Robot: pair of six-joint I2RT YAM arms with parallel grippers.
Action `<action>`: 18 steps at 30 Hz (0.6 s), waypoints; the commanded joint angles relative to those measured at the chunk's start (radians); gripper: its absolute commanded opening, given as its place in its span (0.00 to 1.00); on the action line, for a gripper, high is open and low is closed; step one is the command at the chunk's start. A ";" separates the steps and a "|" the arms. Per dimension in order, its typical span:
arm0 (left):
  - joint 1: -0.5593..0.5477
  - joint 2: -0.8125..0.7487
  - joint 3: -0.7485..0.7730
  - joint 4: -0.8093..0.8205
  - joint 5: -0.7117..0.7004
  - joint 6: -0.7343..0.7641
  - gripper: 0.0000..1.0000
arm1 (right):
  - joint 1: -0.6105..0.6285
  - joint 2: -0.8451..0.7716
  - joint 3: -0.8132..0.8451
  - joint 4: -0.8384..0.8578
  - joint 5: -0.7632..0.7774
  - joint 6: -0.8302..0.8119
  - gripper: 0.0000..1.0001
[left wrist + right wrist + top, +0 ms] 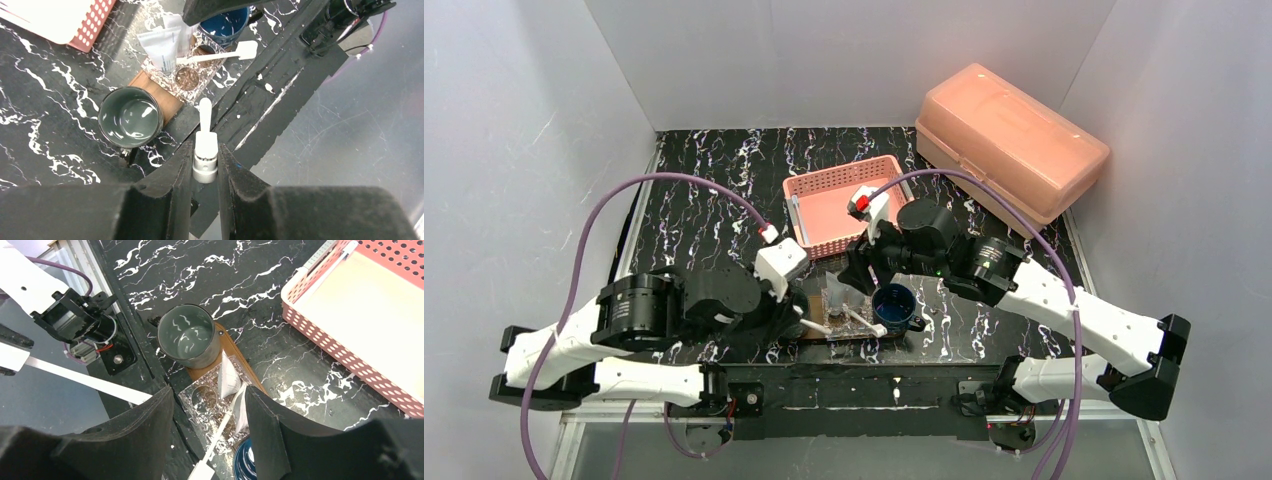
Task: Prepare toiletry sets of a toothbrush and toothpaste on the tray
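A black, white-veined counter (704, 215) is seen from above. The left end effector (205, 150) hovers at about 8 o'clock from the tray, clamped shut on a slim white toothbrush (205, 107) whose rounded end sticks out past the fingertips. In the left wrist view, a smoky grey-green cup (130, 116) stands at 10 o'clock from that brush, at the left end of the brown wooden tray (155, 92).

Next along the tray is a clear rectangular holder with round holes. It holds two white toothpaste tubes (227, 379) and a second toothbrush (226, 422), which leans out. The right end effector (209, 392) hangs above this holder with its jaws apart, gripping nothing. A dark blue mug (892, 305) stands at the tray's right end.

A pink mesh basket (839, 205) sits at 12 o'clock from the tray, and a salmon lidded box (1009, 140) at 2 o'clock.
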 commanded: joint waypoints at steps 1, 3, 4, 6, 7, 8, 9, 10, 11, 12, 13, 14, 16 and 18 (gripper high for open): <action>-0.088 0.053 0.052 -0.007 -0.222 -0.056 0.00 | -0.004 -0.049 0.048 -0.011 0.046 -0.017 0.63; -0.118 0.073 0.045 -0.002 -0.256 -0.071 0.00 | -0.006 -0.062 0.044 -0.014 0.063 -0.018 0.63; -0.132 0.076 0.039 0.008 -0.272 -0.075 0.00 | -0.006 -0.070 0.040 -0.014 0.078 -0.017 0.63; -0.148 0.071 0.019 0.027 -0.308 -0.084 0.00 | -0.006 -0.084 0.034 -0.016 0.107 -0.016 0.63; -0.151 0.063 0.008 0.040 -0.319 -0.086 0.00 | -0.006 -0.090 0.031 -0.016 0.112 -0.017 0.63; -0.150 0.055 -0.004 0.059 -0.327 -0.086 0.00 | -0.006 -0.095 0.027 -0.016 0.113 -0.016 0.63; -0.151 0.046 -0.018 0.076 -0.332 -0.084 0.00 | -0.006 -0.099 0.023 -0.016 0.114 -0.017 0.63; -0.151 0.043 -0.033 0.089 -0.334 -0.080 0.00 | -0.006 -0.101 0.019 -0.017 0.116 -0.017 0.63; -0.151 0.043 -0.044 0.097 -0.336 -0.078 0.00 | -0.006 -0.103 0.015 -0.017 0.116 -0.016 0.63; -0.150 0.047 -0.050 0.103 -0.337 -0.078 0.00 | -0.006 -0.104 0.012 -0.017 0.116 -0.016 0.63; -0.150 0.054 -0.053 0.107 -0.337 -0.079 0.00 | -0.006 -0.103 0.008 -0.014 0.116 -0.016 0.63; -0.151 0.062 -0.057 0.109 -0.337 -0.079 0.00 | -0.006 -0.104 0.006 -0.012 0.115 -0.016 0.63; -0.150 0.072 -0.068 0.113 -0.336 -0.085 0.00 | -0.006 -0.105 0.001 -0.010 0.116 -0.016 0.63; -0.151 0.069 -0.086 0.127 -0.334 -0.084 0.00 | -0.006 -0.106 -0.004 -0.008 0.117 -0.015 0.63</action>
